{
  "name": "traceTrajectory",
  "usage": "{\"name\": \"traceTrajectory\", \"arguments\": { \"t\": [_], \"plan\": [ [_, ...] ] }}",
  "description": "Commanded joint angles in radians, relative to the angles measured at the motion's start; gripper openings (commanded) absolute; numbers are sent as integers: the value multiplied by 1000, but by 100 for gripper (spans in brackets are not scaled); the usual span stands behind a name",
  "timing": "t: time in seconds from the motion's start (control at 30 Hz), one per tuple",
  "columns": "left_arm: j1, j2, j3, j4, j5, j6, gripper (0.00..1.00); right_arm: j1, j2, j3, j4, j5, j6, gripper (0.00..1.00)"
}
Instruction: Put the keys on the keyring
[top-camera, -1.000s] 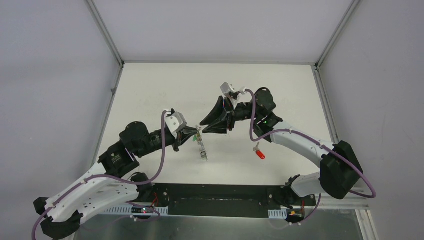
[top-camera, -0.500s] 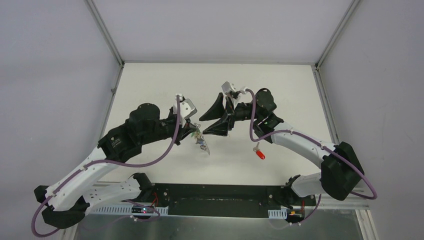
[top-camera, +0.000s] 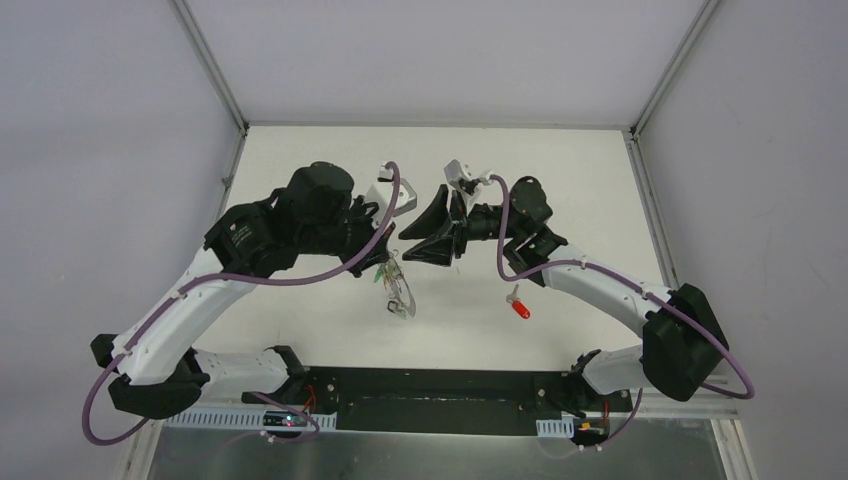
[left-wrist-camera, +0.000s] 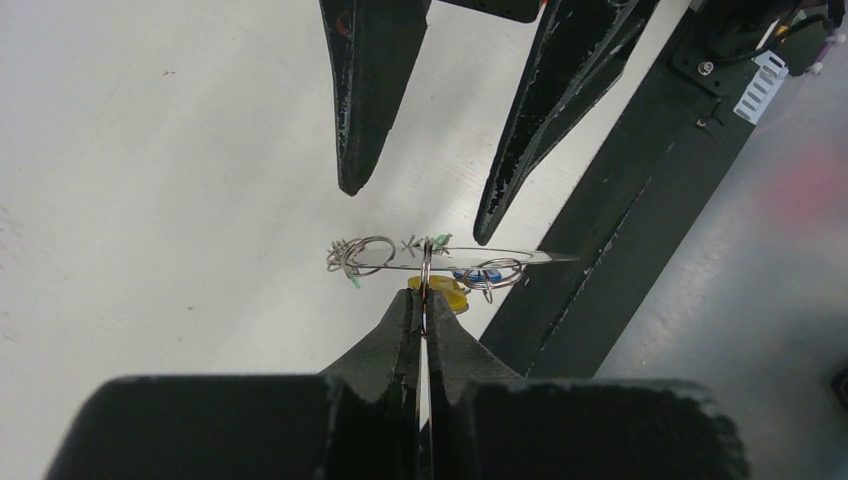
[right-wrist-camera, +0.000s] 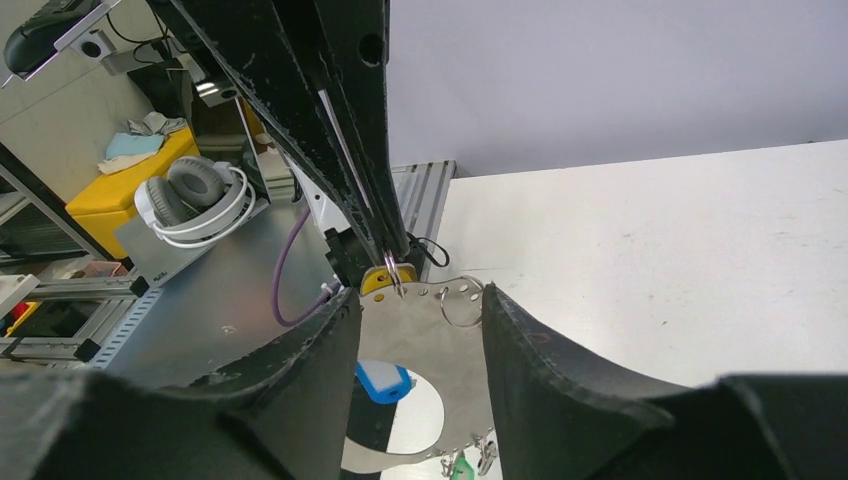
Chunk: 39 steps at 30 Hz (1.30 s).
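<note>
The left gripper (left-wrist-camera: 424, 300), pinched together on the keyring (left-wrist-camera: 520, 258), hangs it above the middle of the table (top-camera: 300, 170), the right gripper (left-wrist-camera: 418, 215) with jaws apart just at its 1 o'clock, one red key (top-camera: 520, 308) lying well apart at 3 o'clock, open surface running to the 12 o'clock edge.

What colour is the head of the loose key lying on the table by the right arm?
Red; the loose key shows best in the top external view.

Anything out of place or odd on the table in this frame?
One red-headed silver key lies alone on the white table, apart from the grey metal keyring pinched in the left gripper. Nothing looks damaged.
</note>
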Motion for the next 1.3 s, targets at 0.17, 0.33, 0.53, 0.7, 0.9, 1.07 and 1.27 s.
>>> {"name": "traceTrajectory", "arguments": {
  "t": [0.17, 0.33, 0.53, 0.7, 0.9, 1.07, 1.27],
  "plan": [
    [-7, 163, 295, -256, 26, -9, 0, 8, 55, 19, 213, -25, 103, 37],
    [-6, 228, 405, -345, 17, -7, 0, 22, 80, 23, 258, -27, 133, 35],
    [-5, 254, 447, -397, -7, -5, 0, 34, 76, 17, 262, -39, 134, 34],
    [-6, 272, 456, -428, -10, 2, 0, 52, 80, 26, 265, -39, 134, 35],
    [-6, 275, 458, -429, -12, 11, 0, 67, 100, 47, 268, -50, 137, 29],
    [-6, 273, 443, -424, -19, 11, 0, 76, 117, 61, 273, -62, 148, 22],
    [-7, 265, 421, -403, -16, 13, 0, 81, 125, 68, 288, -67, 165, 20]
  ]
}}
